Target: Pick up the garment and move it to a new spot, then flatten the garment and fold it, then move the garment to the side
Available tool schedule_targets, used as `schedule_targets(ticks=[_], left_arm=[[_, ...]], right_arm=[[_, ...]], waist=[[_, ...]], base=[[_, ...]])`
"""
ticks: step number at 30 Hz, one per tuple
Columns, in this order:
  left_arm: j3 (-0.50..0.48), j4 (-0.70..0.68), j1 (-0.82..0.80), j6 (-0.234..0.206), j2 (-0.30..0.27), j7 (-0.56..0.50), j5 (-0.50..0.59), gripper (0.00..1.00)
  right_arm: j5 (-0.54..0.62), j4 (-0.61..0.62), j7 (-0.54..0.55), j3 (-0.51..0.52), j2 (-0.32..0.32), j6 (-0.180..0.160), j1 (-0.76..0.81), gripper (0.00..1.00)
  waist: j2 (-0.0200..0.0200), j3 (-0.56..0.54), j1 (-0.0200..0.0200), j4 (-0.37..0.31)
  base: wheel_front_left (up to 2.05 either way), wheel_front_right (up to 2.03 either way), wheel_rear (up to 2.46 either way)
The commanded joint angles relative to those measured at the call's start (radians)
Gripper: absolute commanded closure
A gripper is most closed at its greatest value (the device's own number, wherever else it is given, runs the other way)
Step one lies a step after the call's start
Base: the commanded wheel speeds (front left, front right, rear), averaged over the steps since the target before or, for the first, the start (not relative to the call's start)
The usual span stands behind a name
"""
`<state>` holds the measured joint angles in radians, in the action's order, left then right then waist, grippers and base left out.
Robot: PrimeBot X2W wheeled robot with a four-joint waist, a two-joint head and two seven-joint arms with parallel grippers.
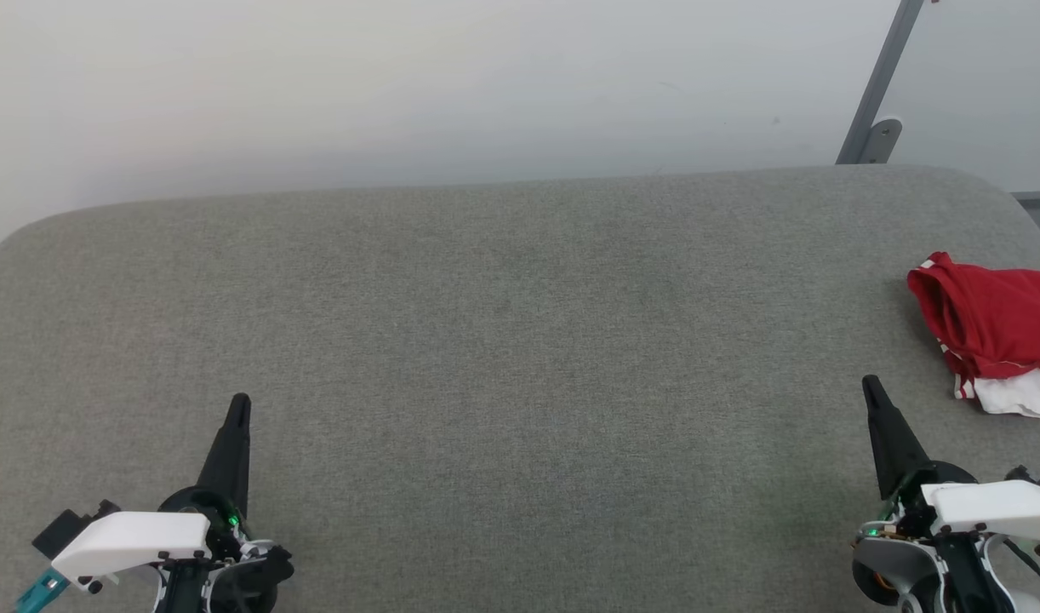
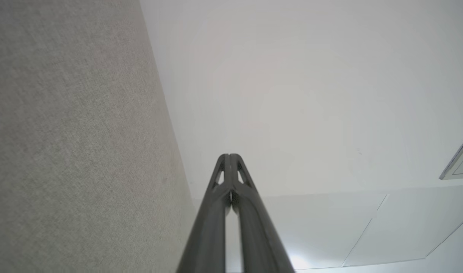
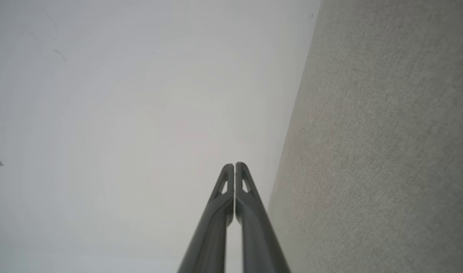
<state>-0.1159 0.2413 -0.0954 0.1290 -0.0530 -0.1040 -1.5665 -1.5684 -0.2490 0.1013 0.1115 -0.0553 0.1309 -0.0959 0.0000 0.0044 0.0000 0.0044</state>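
**Head view.**
- A grey fabric surface (image 1: 520,340) with rounded far corners is seen across the frame, backed by a white wall (image 1: 401,85).
- A slanted grey metal bar (image 1: 877,94) is fixed to the wall at the upper right.
- The garment (image 1: 992,328) is laid on the surface at the far right and is cut by the frame edge. It is folded into a compact bundle, red on top. A white part and a strip of red-and-white trim are exposed along its near side.
- The left gripper (image 1: 237,409) is held at the lower left, fingers pointed up the frame and shown as one dark spike. It is well apart from the garment.
- The right gripper (image 1: 873,392) is held at the lower right, also as a single spike. It is near the garment's near-left corner but not touching it.

**Left wrist view.**
- The left gripper (image 2: 229,156) is seen with its two fingers pressed together along their tips, with nothing clamped between them.
- The grey fabric surface (image 2: 72,151) is seen on the left and the white wall (image 2: 311,94) on the right.

**Right wrist view.**
- The right gripper (image 3: 234,165) is seen with its fingers closed tip to tip and nothing held.
- The white wall (image 3: 121,113) is seen on the left and the grey fabric surface (image 3: 387,151) on the right.
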Motion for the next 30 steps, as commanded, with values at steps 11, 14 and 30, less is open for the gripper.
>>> schedule_targets(ticks=[11, 14, 30], left_arm=[[0.002, 0.005, -0.020, 0.003, 0.003, -0.014, -0.046, 1.00], [0.002, 0.005, -0.020, 0.003, 0.003, -0.014, -0.046, 1.00], [0.002, 0.005, -0.020, 0.003, 0.003, -0.014, -0.046, 1.00]], right_arm=[[-0.046, 0.006, 0.016, 0.004, 0.007, 0.000, -0.016, 1.00], [-0.046, 0.006, 0.016, 0.004, 0.007, 0.000, -0.016, 1.00], [-0.046, 0.006, 0.016, 0.003, 0.007, 0.000, -0.016, 1.00]], waist=[[0.0000, -0.001, 0.0000, -0.004], [0.0000, -0.001, 0.0000, -0.004], [0.0000, -0.001, 0.0000, -0.004]], base=[[0.00, 0.00, 0.00], [0.00, 0.00, 0.00], [0.00, 0.00, 0.00]])
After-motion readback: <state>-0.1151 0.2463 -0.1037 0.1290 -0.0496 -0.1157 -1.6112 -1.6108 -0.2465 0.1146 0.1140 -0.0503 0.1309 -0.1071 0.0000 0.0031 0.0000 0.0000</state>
